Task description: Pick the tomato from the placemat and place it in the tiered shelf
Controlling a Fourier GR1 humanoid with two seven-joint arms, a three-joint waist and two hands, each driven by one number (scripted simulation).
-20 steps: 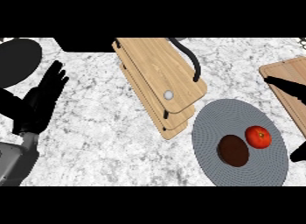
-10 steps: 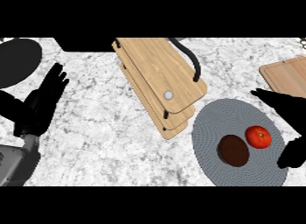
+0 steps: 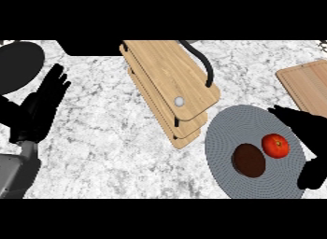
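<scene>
A red tomato lies on the round grey placemat at the lower right, beside a dark brown round object. My right hand is open at the placemat's right edge, fingers stretched toward the tomato from the right and thumb low, just short of touching it. The wooden tiered shelf with black handles stands at the centre top, left of the placemat. My left hand rests open at the left side, fingers up.
A dark round pan or plate sits at the upper left. A wooden cutting board lies at the upper right, behind my right hand. A black object sits at the top edge. The counter is marbled white.
My right hand has moved left and down over the placemat's edge, closing in on the tomato. The left hand and the tomato have stayed in place.
</scene>
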